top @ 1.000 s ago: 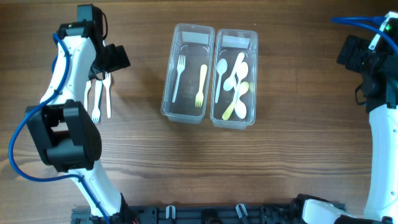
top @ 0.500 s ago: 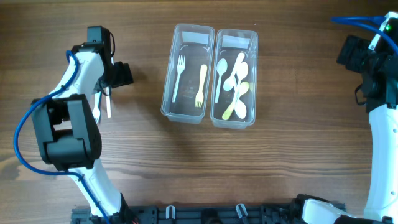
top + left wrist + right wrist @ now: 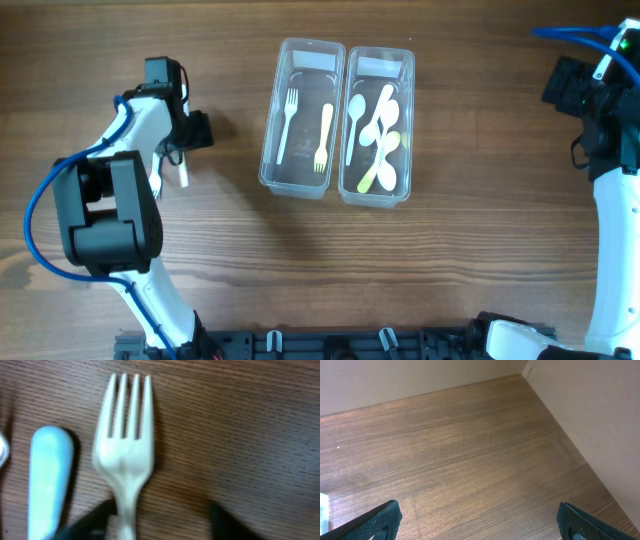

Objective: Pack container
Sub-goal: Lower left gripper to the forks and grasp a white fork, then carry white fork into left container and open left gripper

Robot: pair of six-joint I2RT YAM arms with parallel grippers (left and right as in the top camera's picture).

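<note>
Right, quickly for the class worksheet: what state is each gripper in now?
Left gripper: open, over a white fork, not gripping it.
Right gripper: open, holding nothing.

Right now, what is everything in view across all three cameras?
left container: one, clear, table centre
right container: one, clear, touching the left one
white fork: one, in left container
yellow fork: one, in left container
spoons: several, white plus one yellow-green, in right container
loose forks: two, white, on table
utensil handle: one, pale, beside loose forks
table: brown wood
left gripper: open, straddling one loose fork
right gripper: open, far right
</note>
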